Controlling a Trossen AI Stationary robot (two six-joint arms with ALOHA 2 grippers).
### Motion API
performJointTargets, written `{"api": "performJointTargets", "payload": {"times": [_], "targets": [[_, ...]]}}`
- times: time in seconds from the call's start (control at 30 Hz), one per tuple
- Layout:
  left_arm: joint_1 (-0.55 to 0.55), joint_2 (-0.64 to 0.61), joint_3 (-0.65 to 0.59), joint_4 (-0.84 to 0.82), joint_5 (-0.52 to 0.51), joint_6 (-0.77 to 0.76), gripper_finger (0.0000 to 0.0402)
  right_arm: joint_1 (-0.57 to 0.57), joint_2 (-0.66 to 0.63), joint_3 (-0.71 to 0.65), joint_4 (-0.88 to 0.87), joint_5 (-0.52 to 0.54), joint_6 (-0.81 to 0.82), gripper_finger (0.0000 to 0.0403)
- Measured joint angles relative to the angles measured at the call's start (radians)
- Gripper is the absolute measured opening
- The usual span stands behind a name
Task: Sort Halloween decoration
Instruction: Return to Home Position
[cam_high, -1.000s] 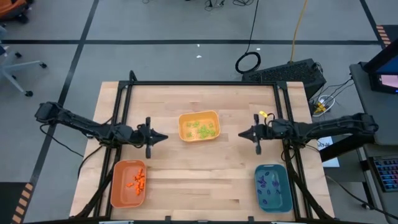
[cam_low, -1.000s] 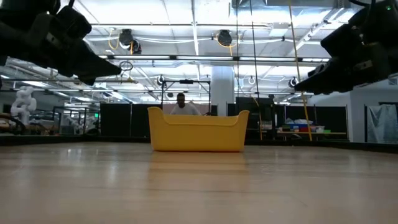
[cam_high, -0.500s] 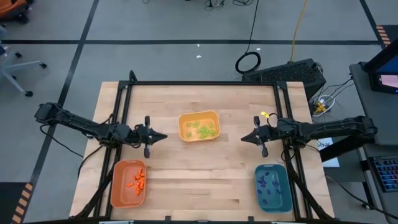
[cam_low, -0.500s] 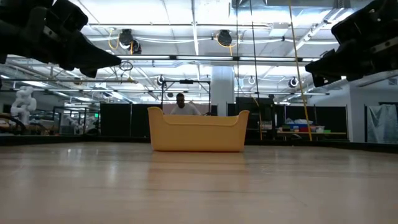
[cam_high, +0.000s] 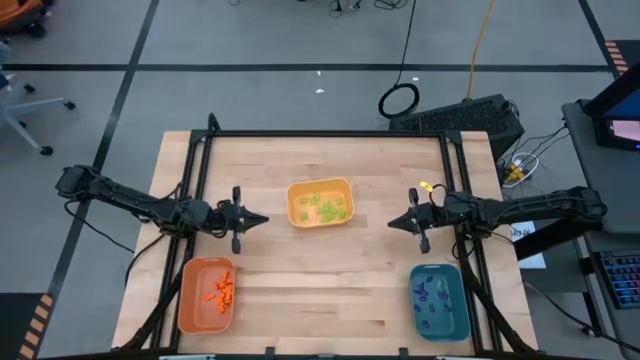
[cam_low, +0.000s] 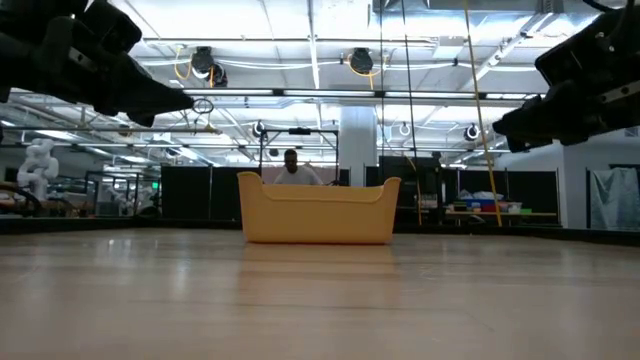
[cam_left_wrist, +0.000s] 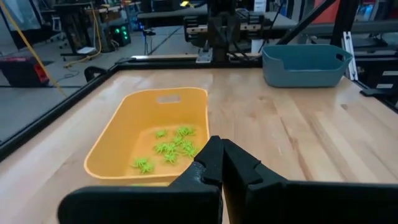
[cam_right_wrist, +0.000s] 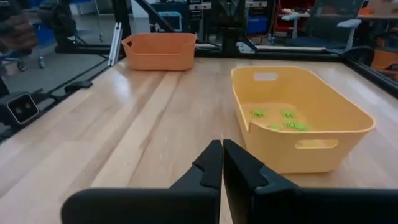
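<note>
No loose piece showed on the bare worktop (cam_high: 380, 260), so the sorting itself looked finished. The green pieces (cam_high: 328, 208) lay in the yellow tray (cam_high: 300, 190) at the middle. The orange pieces (cam_high: 222, 288) lay in the orange tray (cam_high: 200, 315) at the near left corner, and the purple pieces (cam_high: 432, 295) in the teal tray (cam_high: 455, 300) at the near right. The left arm (cam_high: 150, 205) reached in from its side with the left jaws hanging above the wood just beside the yellow tray. The right arm (cam_high: 520, 207) mirrored it, with the right jaws a little farther off the tray's other end. Both wrist views showed the jaws clenched flat on nothing. The step in hand therefore read as the retreat to rest, not another pick. The next move likely called for each arm to fold back toward its own edge. It would need enough height to clear the tray below it, orange under the left and teal under the right, and the jaws had nothing to take or let go.
</note>
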Motion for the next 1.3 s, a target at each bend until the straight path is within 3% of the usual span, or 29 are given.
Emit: {"api": "performJointTargets", "payload": {"times": [0.2,0.5,0.87,1.07,1.2,1.3], "targets": [[0.0,-0.001,0.0,-0.018,-0.023,-0.025,0.0001,0.0,-0.003,-0.046,0.116,-0.029,-0.023,0.0],[0.0,-0.041,0.0,-0.102,-0.07,-0.065,0.0001,0.0,-0.019,-0.048,0.087,-0.027,-0.075,0.0],[0.002,-0.233,0.0,-0.229,-0.067,-0.021,0.0001,-0.001,-0.15,-0.05,-0.035,-0.026,-0.108,0.0],[0.035,-0.301,-0.005,-0.22,0.05,0.023,0.0001,-0.001,-0.214,-0.051,-0.052,-0.027,-0.114,0.0],[0.072,-0.314,-0.1,-0.084,0.121,0.043,0.0001,-0.001,-0.233,-0.052,-0.064,-0.027,-0.094,0.0],[0.1,-0.317,-0.099,-0.109,0.153,0.031,0.0001,-0.001,-0.24,-0.052,-0.075,-0.027,-0.08,0.0]]}}
